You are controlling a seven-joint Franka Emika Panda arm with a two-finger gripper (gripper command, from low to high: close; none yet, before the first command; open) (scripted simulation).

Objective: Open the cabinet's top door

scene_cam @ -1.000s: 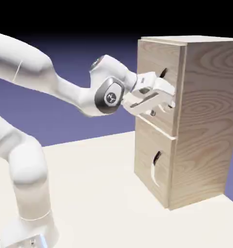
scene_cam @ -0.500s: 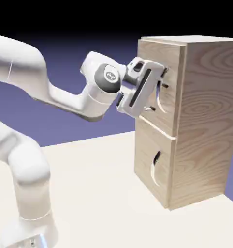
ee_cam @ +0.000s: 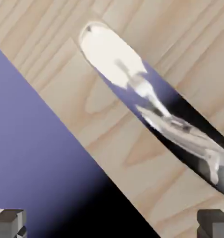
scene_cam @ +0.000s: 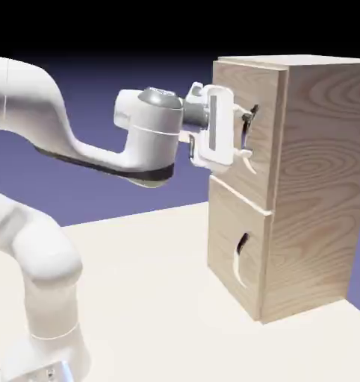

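A: Our gripper [scene_cam: 246, 138] stands right at the cabinet [scene_cam: 317, 171], level with the top door [scene_cam: 246, 130], and its two fingers are spread wide apart with nothing between them.

B: We see that in the hand view too. The two grey fingertips [ee_cam: 9, 223] sit far out at the bottom corners, and only wood and backdrop fill the space between them.

A: Where do we place the handle from the gripper?

B: Straight ahead of it. In the hand view the handle [ee_cam: 179, 125] is a broad shiny curved bar that runs slantwise across the door's face, up and to the right of the gap between the fingertips. The door's edge cuts across the picture, wood beyond it and blue-violet backdrop on the near side.

A: From the exterior view we see the white hand turned so its flat side faces us, with the fingers reaching toward the door face near the handle. We cannot tell whether a finger touches the wood or the handle.

B: And the door itself?

A: It looks flush with the cabinet's front. Below the gripper sits the lower door [scene_cam: 239, 257], also flush, with its own curved shiny handle. The cabinet stands on the pale surface [scene_cam: 153, 298], well under the gripper.
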